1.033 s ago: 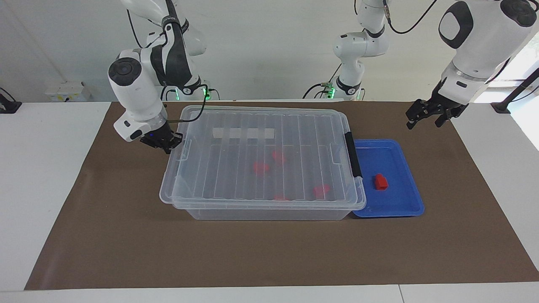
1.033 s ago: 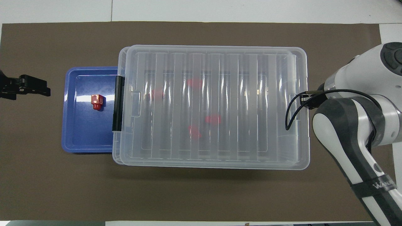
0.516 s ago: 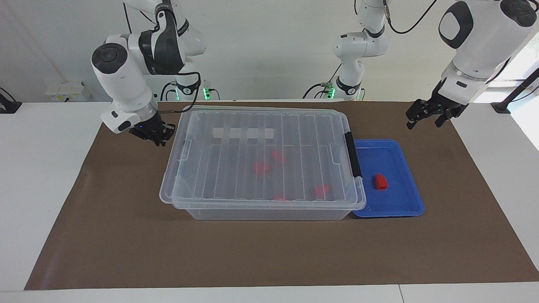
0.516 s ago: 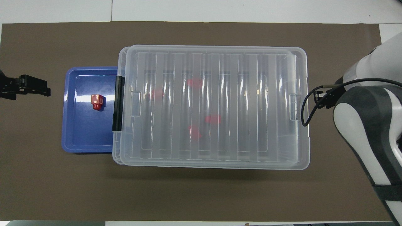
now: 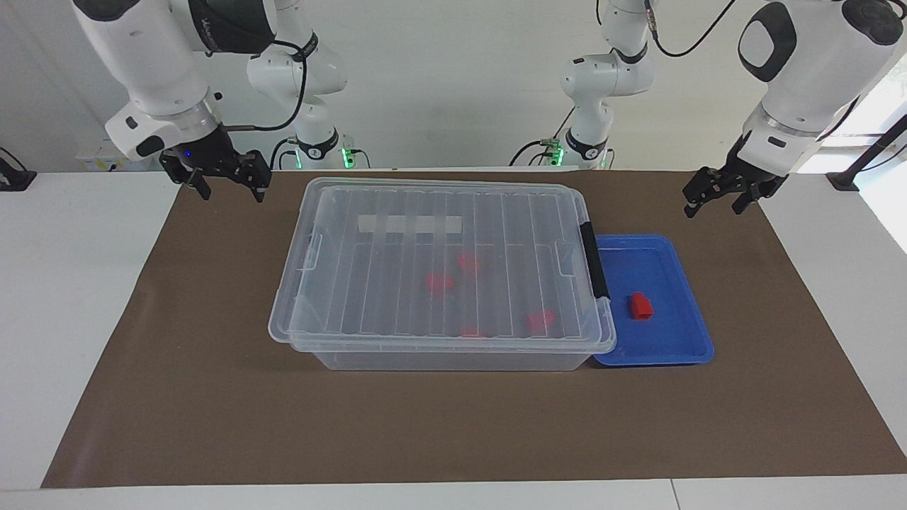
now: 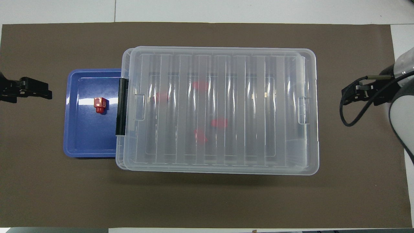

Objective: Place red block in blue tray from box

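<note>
The box point(image 5: 443, 273) sits lidded mid-mat, four blocks inside. At its three o'clock the tray point(image 5: 684, 333) touches it, holding the red block point(image 5: 640, 306), so the job looks done. My right gripper point(image 5: 225, 183) and left gripper point(image 5: 716, 198) hang spread over bare mat, clear of every edge.

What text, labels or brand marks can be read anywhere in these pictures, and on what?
Right arm: white lettering on its dark band, too small to read.
Box: whitish label strip under the lid, no writing legible.
Red block and blue tray: no text visible.
</note>
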Tool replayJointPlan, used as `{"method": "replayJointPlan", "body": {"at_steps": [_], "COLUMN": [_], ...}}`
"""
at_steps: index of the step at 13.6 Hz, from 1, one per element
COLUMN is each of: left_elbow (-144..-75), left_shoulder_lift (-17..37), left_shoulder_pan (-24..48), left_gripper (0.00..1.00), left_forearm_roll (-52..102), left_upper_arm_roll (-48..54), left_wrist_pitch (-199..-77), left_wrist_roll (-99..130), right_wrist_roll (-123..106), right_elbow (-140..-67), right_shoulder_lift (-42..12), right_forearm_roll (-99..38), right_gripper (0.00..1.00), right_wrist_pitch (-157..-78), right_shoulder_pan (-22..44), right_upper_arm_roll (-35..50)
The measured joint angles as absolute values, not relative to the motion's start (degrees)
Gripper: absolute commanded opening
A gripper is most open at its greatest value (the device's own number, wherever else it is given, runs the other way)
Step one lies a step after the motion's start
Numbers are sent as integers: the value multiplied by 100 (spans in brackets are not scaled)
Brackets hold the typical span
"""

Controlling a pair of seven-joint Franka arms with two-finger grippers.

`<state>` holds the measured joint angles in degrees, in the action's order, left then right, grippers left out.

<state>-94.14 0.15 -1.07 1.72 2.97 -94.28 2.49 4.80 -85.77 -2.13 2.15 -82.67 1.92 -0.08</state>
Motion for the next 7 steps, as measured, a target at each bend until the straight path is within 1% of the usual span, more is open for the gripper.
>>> {"method": "replayJointPlan", "body": {"at_steps": [7], "left_elbow": [-9414], "left_shoulder_lift": [15], "left_shoulder_pan": [-107], "left_gripper": [100], "left_forearm_roll": [172], "left_upper_arm_roll": [297], "left_wrist_pitch": [-9428], "left_wrist_roll": [249], "right_wrist_roll": [464], "right_elbow": [-8540], "right_shoulder_lift": [-258], "right_forearm_roll": [215], "right_gripper": [100], "right_wrist_pitch": [-8226], "right_shoulder_pan": [191], "right_upper_arm_roll": [-121]}}
